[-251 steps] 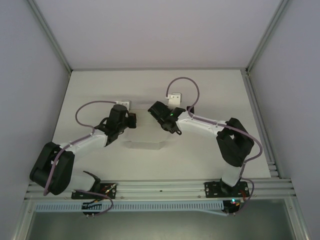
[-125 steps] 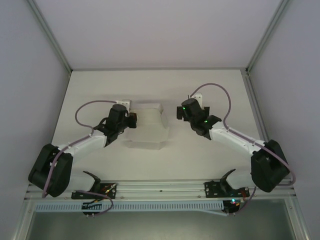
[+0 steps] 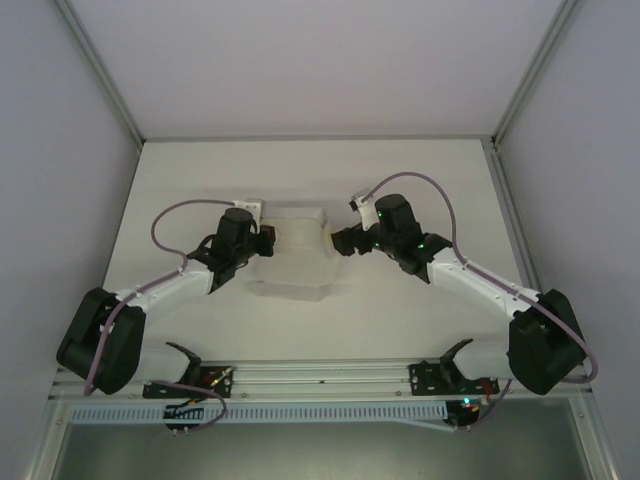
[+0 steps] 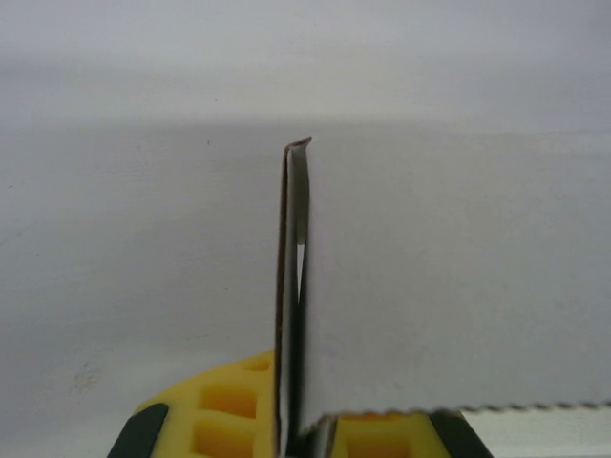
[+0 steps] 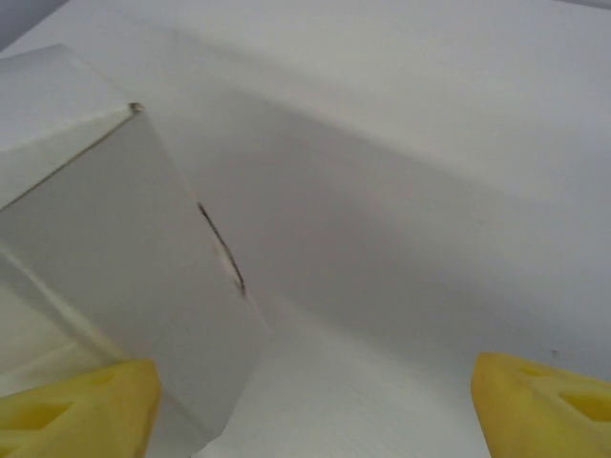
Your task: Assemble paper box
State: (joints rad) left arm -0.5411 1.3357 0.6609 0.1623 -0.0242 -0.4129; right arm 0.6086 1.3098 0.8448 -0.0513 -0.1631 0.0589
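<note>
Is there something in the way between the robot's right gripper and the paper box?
No, nothing visible is in the way. The right gripper is open, close beside the right side of the paper box, with just the white table under them. The left gripper is shut on the box's other edge.

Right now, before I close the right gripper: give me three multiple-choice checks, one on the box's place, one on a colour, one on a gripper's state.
1. Where is the paper box? A) beside the right arm's base B) between the left gripper and the right gripper C) against the rear wall
2. Colour of the finger pads? A) red B) blue C) yellow
3. State of the left gripper? A) shut on the paper box's edge B) open C) shut on a cable
Key: 1B, one gripper at each side in the top view; 2C, yellow in both wrist views; 3A, paperboard pinched between pads in the left wrist view.
</note>
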